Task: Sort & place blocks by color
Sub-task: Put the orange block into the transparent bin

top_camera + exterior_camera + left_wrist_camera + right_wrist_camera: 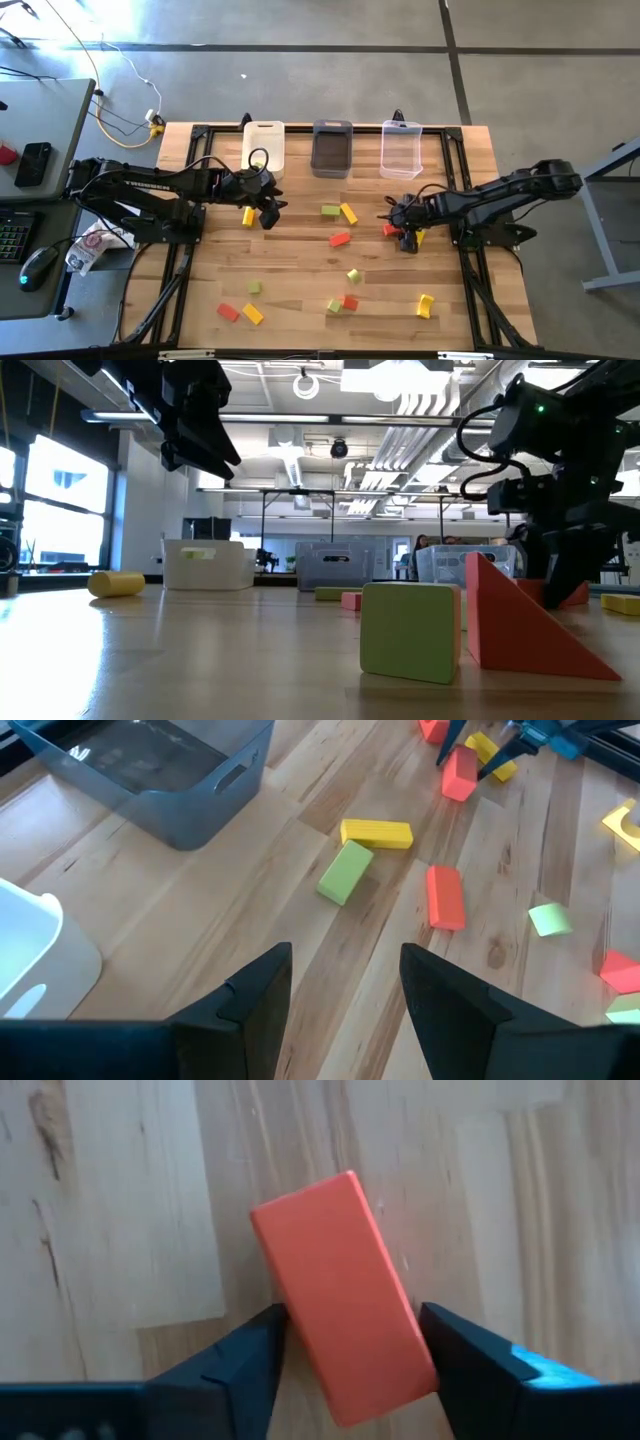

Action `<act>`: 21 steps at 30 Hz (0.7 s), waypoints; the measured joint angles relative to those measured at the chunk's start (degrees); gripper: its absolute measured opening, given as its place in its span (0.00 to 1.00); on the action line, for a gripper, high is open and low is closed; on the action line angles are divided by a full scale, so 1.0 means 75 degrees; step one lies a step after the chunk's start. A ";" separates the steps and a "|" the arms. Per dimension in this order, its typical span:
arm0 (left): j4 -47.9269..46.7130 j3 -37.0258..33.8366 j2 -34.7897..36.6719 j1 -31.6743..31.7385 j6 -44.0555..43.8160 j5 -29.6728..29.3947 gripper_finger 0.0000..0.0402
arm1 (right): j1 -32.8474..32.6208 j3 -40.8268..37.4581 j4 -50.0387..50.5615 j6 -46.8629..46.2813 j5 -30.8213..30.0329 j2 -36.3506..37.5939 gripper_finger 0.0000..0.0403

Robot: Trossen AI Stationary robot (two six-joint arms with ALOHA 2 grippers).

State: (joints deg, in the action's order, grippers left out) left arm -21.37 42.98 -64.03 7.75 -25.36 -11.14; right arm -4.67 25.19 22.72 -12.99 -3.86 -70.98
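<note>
Your right hand [350,1342] is closing around a red block [343,1295] on the worktop [300,290], the left hand [345,982] hangs open and empty, and seemingly nothing is sorted yet.

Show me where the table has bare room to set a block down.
Free: the strip between the white bin and the table's left edge, and the front right corner past the yellow block. Crowded: the middle, from the green bar down to the front blocks.

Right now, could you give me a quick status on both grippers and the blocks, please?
Right gripper straddling red block, grip unconfirmed. Left gripper open, empty, near white bin. Other blocks scattered; nothing obstructing.
</note>
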 joint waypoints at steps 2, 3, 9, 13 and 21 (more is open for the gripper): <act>0.0000 0.0000 -0.0003 0.0001 0.0000 -0.0001 0.43 | 0.0000 0.0014 -0.0018 -0.0163 0.0043 -0.0039 0.42; 0.0000 0.0000 -0.0003 0.0000 0.0000 0.0000 0.43 | 0.0007 0.0015 -0.0009 -0.0234 0.0033 -0.0039 0.38; 0.0009 0.0000 -0.0003 0.0003 -0.0001 0.0001 0.43 | 0.0006 0.0012 -0.0012 -0.0539 0.0056 0.0031 0.27; 0.0017 0.0000 -0.0003 0.0003 0.0000 0.0001 0.43 | 0.0003 0.0006 -0.0045 -0.0886 0.0001 0.0031 0.27; 0.0017 0.0000 -0.0003 0.0003 0.0000 0.0001 0.43 | 0.0017 0.0556 0.0144 -0.1171 -0.0235 0.0026 0.27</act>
State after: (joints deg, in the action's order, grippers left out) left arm -21.23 42.98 -64.05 7.77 -25.36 -11.14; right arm -4.54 29.36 23.80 -21.78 -5.63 -70.78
